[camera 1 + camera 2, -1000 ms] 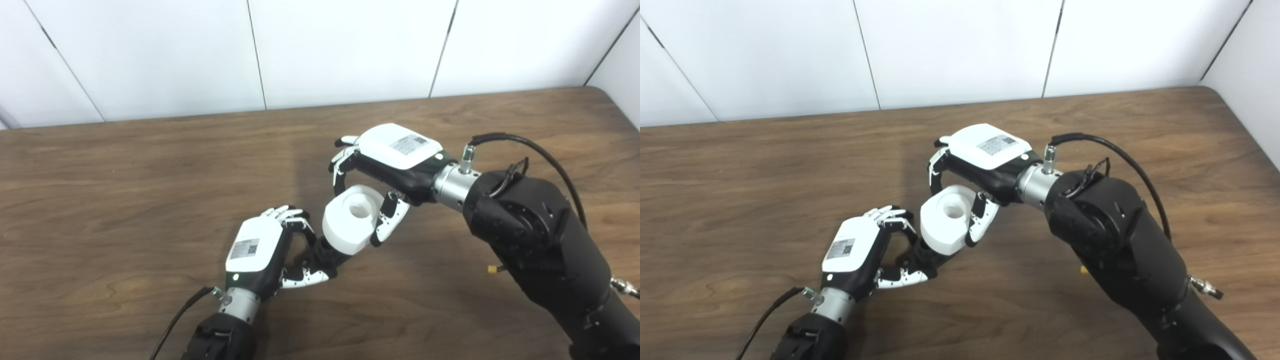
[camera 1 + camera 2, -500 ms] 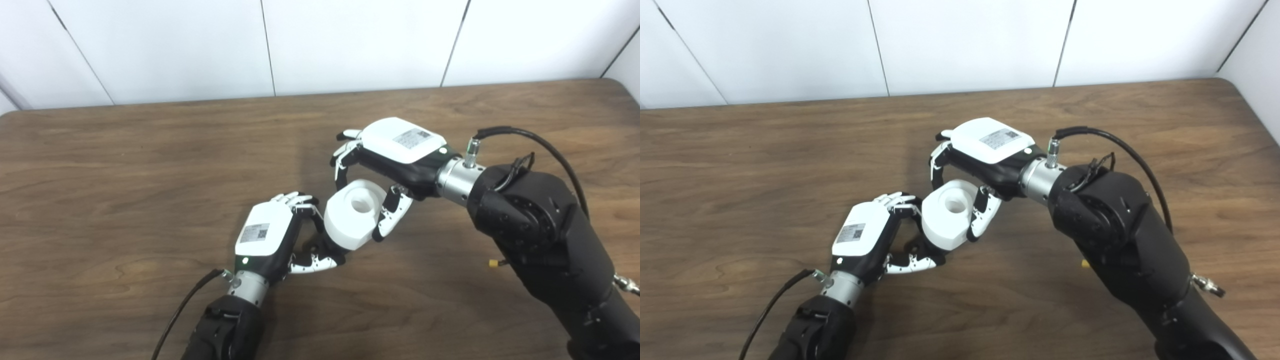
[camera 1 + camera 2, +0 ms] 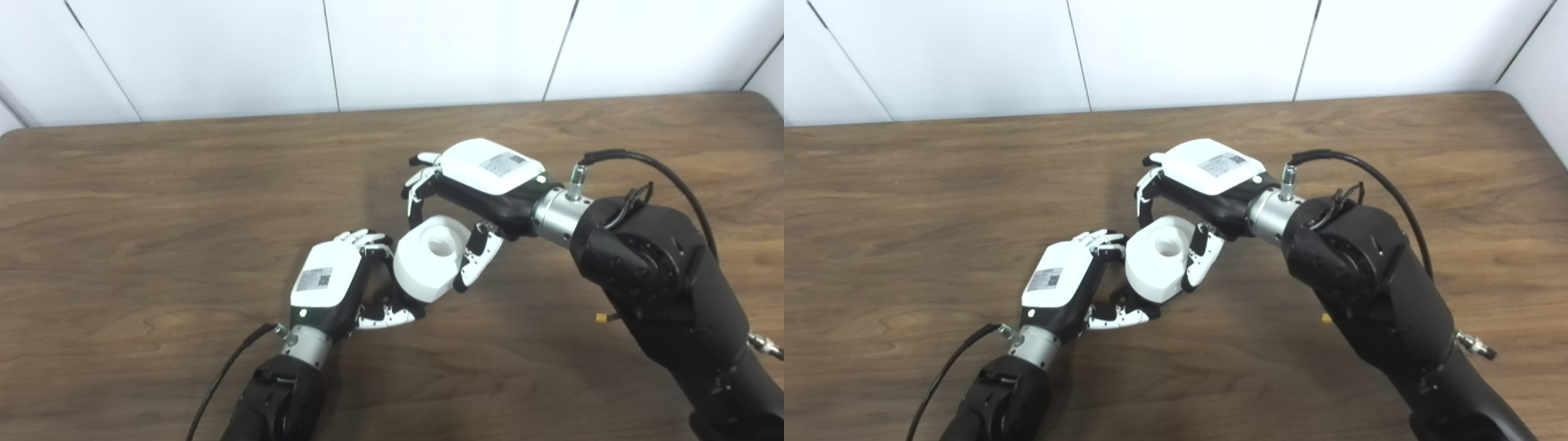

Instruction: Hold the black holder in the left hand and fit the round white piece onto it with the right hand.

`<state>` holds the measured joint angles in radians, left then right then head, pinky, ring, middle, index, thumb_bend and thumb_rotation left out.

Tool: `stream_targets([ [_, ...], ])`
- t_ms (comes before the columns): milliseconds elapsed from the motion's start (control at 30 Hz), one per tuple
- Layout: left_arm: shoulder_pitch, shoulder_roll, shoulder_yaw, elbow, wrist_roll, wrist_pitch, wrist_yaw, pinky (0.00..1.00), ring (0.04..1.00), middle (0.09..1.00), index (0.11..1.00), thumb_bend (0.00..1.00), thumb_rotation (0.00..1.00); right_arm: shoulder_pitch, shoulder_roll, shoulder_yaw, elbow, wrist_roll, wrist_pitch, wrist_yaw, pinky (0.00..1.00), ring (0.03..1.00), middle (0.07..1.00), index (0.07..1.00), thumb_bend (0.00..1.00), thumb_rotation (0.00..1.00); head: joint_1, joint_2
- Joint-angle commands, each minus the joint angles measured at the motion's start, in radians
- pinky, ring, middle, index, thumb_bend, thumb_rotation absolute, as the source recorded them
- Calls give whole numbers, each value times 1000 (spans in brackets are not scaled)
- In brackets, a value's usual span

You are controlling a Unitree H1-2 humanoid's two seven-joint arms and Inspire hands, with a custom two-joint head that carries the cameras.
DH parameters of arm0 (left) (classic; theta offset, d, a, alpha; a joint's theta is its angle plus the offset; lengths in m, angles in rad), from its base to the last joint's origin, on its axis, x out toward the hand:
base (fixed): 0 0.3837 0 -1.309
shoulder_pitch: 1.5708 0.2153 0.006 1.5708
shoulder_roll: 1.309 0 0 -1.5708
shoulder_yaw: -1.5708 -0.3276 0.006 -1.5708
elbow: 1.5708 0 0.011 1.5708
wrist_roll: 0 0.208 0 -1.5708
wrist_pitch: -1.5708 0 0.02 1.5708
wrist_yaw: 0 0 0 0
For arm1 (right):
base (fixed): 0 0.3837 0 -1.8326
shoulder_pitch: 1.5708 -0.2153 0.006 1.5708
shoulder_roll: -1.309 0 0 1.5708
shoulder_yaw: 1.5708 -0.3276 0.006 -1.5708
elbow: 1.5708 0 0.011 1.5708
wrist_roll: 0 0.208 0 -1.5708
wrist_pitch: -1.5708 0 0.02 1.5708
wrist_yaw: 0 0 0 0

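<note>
1. Round white piece (image 3: 427, 260), left eye view: gripped by the right hand (image 3: 484, 184), fingers over its far rim, thumb on its near-right side. Its bored face tilts up toward the camera. It sits low over the wooden table (image 3: 153, 202), pressed against the left hand (image 3: 327, 285).
2. Same view: the left hand is clenched around the black holder (image 3: 392, 300), of which only a dark sliver shows below the white piece, between the fingers and thumb. How far it enters the piece is hidden.
3. Change over the last second: the black stub visible between left hand and piece has shortened, and the left fingertips now nearly touch the piece's rim. The camera has also shifted, so only this closing of the gap counts.
4. Right eye view: same arrangement. The round white piece (image 3: 1157, 260) sits between the right hand (image 3: 1206, 177) and left hand (image 3: 1059, 288); the black holder (image 3: 1122, 300) is barely seen under the piece's lower left edge.
5. Judgement: the piece is sliding onto the holder and appears close to seated. Full seating cannot be confirmed, since the joint is covered. Risk: a tilted piece may bind before bottoming out.
</note>
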<state>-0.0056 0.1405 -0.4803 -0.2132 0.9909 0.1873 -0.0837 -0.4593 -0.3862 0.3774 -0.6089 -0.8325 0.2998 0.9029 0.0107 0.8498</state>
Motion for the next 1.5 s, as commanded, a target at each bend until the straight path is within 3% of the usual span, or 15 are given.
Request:
stream_targets([
  [0,28,2,-23,47,17,40,-79,866,869,805,487,523,51,-26,6,-14,0,5,-31,-33,843,946,801,483,525,134,1,0],
  [700,29,-8,-21,45,21,46,-79,866,868,810,486,523,50,-17,59,14,35,-39,-60,-26,856,942,804,483,525,135,6,5],
  [1467,21,-9,-27,43,23,61,-86,866,868,811,487,523,51,8,41,37,53,-60,-101,-12,849,936,829,491,525,140,2,5],
])
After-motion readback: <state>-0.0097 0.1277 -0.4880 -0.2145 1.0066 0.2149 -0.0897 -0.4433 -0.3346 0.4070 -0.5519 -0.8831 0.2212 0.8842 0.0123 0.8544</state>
